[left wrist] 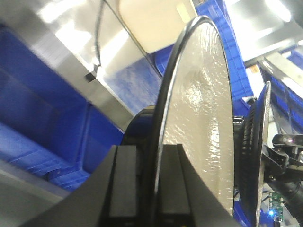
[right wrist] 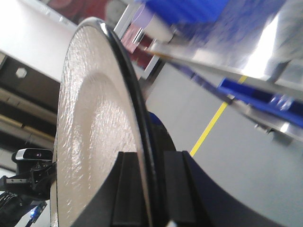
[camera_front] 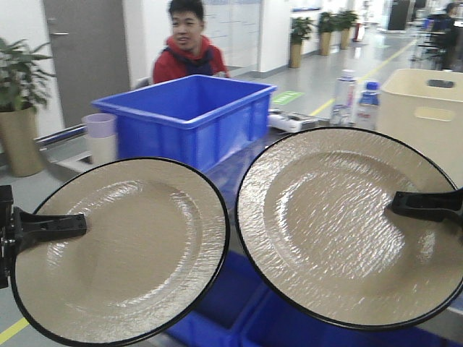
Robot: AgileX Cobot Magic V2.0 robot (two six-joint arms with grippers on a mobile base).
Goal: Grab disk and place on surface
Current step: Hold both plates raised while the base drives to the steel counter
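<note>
Two beige disks with black rims are held up on edge, faces toward the front camera. My left gripper [camera_front: 79, 224] [left wrist: 152, 151] is shut on the left rim of the left disk [camera_front: 123, 253] [left wrist: 203, 118]. My right gripper [camera_front: 396, 204] [right wrist: 150, 158] is shut on the right rim of the right disk [camera_front: 340, 224] [right wrist: 90, 132]. The disks nearly touch in the middle. The shiny metal surface [left wrist: 61, 42] [right wrist: 265, 42] with a black tape line lies beyond the disks; in the front view they hide most of it.
A blue bin [camera_front: 192, 119] stands behind the disks, a beige bin [camera_front: 427, 108] at the back right, two bottles [camera_front: 356, 101] between them. A lavender cup [camera_front: 100, 134] sits left of the blue bin. A man in red [camera_front: 188, 50] stands behind. Blue crates [camera_front: 246, 311] lie below.
</note>
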